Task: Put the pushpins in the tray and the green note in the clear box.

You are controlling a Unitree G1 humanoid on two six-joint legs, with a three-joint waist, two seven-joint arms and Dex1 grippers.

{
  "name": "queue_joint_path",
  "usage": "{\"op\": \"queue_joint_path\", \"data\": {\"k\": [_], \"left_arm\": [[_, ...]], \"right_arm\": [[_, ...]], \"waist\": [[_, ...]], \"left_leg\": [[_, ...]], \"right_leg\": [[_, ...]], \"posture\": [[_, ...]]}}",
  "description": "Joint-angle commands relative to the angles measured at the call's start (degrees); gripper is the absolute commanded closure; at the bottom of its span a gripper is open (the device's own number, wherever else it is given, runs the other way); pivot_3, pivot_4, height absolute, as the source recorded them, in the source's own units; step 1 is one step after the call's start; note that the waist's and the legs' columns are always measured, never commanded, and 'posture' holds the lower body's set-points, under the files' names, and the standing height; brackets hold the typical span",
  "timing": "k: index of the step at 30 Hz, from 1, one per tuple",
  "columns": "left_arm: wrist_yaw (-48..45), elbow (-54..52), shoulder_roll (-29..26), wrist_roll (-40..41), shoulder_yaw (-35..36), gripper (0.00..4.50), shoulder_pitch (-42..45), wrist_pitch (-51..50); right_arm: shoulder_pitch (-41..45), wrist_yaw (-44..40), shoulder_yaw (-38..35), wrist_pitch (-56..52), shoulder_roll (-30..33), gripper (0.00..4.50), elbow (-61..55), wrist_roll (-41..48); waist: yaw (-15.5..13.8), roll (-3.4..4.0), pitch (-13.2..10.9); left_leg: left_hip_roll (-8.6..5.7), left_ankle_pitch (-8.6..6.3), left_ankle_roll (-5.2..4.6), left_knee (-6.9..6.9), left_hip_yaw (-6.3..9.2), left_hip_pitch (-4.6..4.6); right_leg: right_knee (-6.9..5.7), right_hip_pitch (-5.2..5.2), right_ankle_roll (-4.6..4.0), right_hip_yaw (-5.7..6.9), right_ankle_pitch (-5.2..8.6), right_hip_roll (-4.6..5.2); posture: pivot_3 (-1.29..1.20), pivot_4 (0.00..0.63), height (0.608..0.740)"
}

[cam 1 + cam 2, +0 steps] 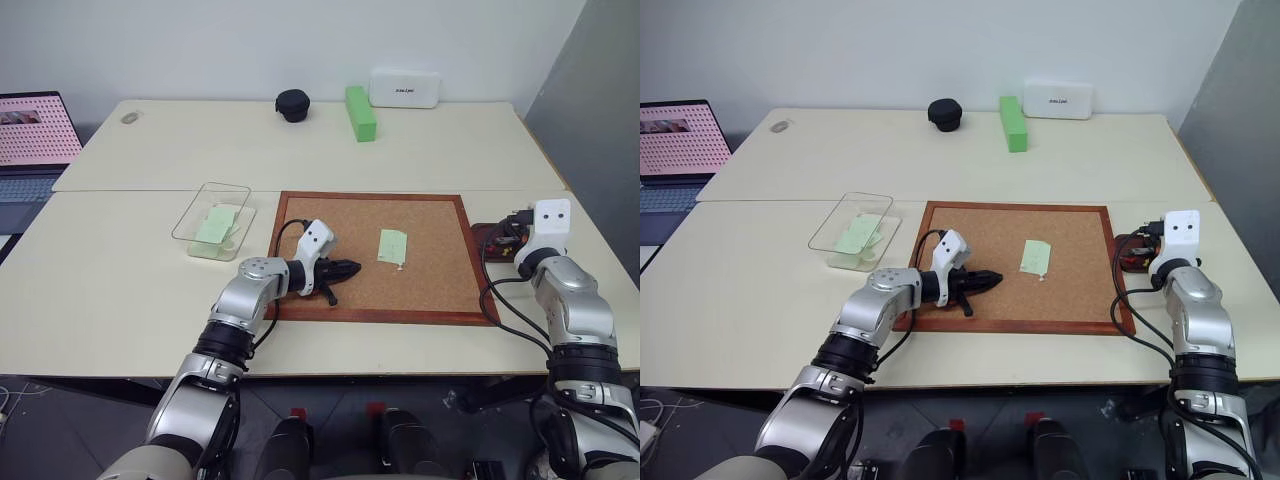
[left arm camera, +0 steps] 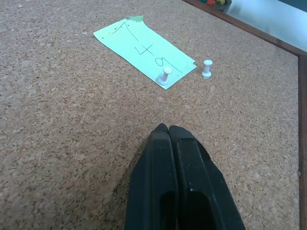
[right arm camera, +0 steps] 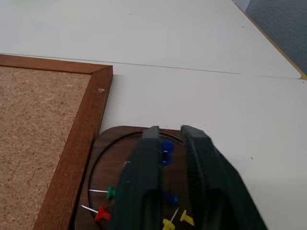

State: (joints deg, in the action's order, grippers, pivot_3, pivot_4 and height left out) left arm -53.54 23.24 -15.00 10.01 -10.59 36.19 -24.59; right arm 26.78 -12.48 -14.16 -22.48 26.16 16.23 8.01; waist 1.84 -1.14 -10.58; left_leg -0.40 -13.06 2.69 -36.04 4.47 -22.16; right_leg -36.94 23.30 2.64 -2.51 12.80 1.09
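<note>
**Step in hand:** pin delivery. The right hand [image 3: 168, 153] is hanging over the tray [image 3: 117, 143], its fingers [image 3: 141, 177] standing narrowly apart with a blue pushpin [image 3: 166, 146] showing in the gap; whether that pin is pinched or already lying loose cannot be told. By the look of it, a drop-off is finishing.

**Tray:** small dark maroon dish, sitting on the tabletop [image 1: 120, 290] just beside the right edge of the cork board [image 1: 440, 300]. It is holding several pushpins: a red one [image 3: 100, 213], a green one [image 3: 110, 192] and yellow ones [image 3: 167, 223].

**Left hand** [image 2: 168, 130]: fingers pressed together, holding nothing, resting low over the cork and pointing toward the green note [image 2: 144, 50].

**Green note:** pale-green paper slip with dark handwriting, lying flat near the board's middle. One white pushpin [image 2: 164, 75] is standing in its near edge; a second white pushpin [image 2: 207, 68] is standing in the cork just beside it.

**Clear box** [image 1: 213, 220]: transparent, on the tabletop just left of the board, already containing a green slip [image 1: 216, 224].

**Next move calls for:** pulling both white pins straight up and carrying them to the tray, then lifting the freed note; thin paper will probably need an edge pinch.
</note>
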Motion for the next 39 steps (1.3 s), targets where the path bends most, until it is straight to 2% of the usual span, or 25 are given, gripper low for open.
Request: {"op": "queue_joint_path", "data": {"k": [1,12,15,20,24,27,31,34,39], "left_arm": [[-0.9,-0.1,0.2,-0.5,-1.9,4.5,-1.1,-1.3],[-1.1,-0.9,0.0,-0.3,-2.0,4.5,-1.4,-2.0],[-1.2,-1.0,0.0,-0.3,-2.1,4.5,-1.4,-2.1],[-1.1,-1.4,0.0,-0.3,-2.1,4.5,-1.6,-2.3],[-1.1,-1.5,-0.1,-0.3,-2.2,4.5,-1.8,-2.3],[-1.3,-1.6,-0.1,-0.3,-2.3,4.5,-1.9,-2.4],[-1.4,-1.6,0.0,-0.3,-2.4,4.5,-1.9,-2.4],[-1.5,-1.5,0.1,-0.4,-2.5,4.5,-1.8,-2.6],[-1.8,-1.3,0.2,-0.4,-2.6,4.5,-1.5,-2.8]], "right_arm": [[2.0,-0.2,0.1,1.0,0.2,2.91,-0.5,0.1],[1.9,-0.2,0.5,1.7,0.4,0.55,0.4,-0.3],[1.6,-0.3,0.6,1.7,0.3,0.02,0.8,-0.2],[0.6,-1.7,2.1,3.9,1.3,0.02,-0.4,-1.5],[-4.1,-9.0,9.9,11.8,5.7,0.02,-4.6,-6.9],[-9.3,-18.7,12.0,13.8,6.2,0.02,-12.4,-1.4],[-14.1,-28.1,13.2,10.3,5.9,0.02,-22.2,7.1],[-14.8,-30.0,14.9,7.9,4.7,0.02,-24.6,9.0],[-11.8,-29.7,17.4,6.8,1.5,0.02,-22.3,8.4]], "waist": [[0.0,0.0,0.0],[0.0,0.0,0.0],[0.0,0.0,0.0],[0.0,0.0,0.0],[0.0,0.0,0.0],[0.1,0.0,0.0],[0.0,0.0,0.0],[0.0,-0.02,0.0],[0.0,-0.01,0.0]], "left_leg": [[0.0,0.0,0.0,0.0,0.0,0.0],[0.0,0.0,0.0,0.0,0.0,0.0],[0.0,0.0,0.0,0.0,0.0,0.0],[0.0,0.0,0.0,0.0,0.0,0.0],[-0.01,0.0,0.0,0.01,0.01,-0.01],[0.0,-0.01,0.0,0.02,0.0,-0.02],[0.0,-0.01,0.0,0.0,0.01,-0.01],[0.0,-0.01,0.0,-0.05,0.01,-0.01],[0.02,-0.01,0.0,-0.03,0.03,0.01]], "right_leg": [[0.0,0.0,0.0,0.0,0.0,0.0],[0.0,0.0,0.0,0.01,0.0,0.0],[0.0,0.0,0.0,0.0,0.0,0.0],[0.0,0.0,0.0,0.0,0.0,0.0],[0.01,0.0,0.03,0.02,0.02,0.0],[0.05,0.0,0.05,0.01,0.04,0.0],[0.03,0.0,0.06,0.01,0.03,-0.01],[0.04,-0.02,0.08,0.01,0.03,0.0],[0.02,-0.02,0.06,0.04,0.04,-0.01]], "posture": [[0.0,0.15,0.74],[0.0,0.15,0.74],[0.0,0.15,0.74],[0.0,0.15,0.74],[0.0,0.15,0.74],[0.0,0.15,0.74],[0.0,0.15,0.74],[0.0,0.15,0.74],[0.0,0.15,0.74]]}}
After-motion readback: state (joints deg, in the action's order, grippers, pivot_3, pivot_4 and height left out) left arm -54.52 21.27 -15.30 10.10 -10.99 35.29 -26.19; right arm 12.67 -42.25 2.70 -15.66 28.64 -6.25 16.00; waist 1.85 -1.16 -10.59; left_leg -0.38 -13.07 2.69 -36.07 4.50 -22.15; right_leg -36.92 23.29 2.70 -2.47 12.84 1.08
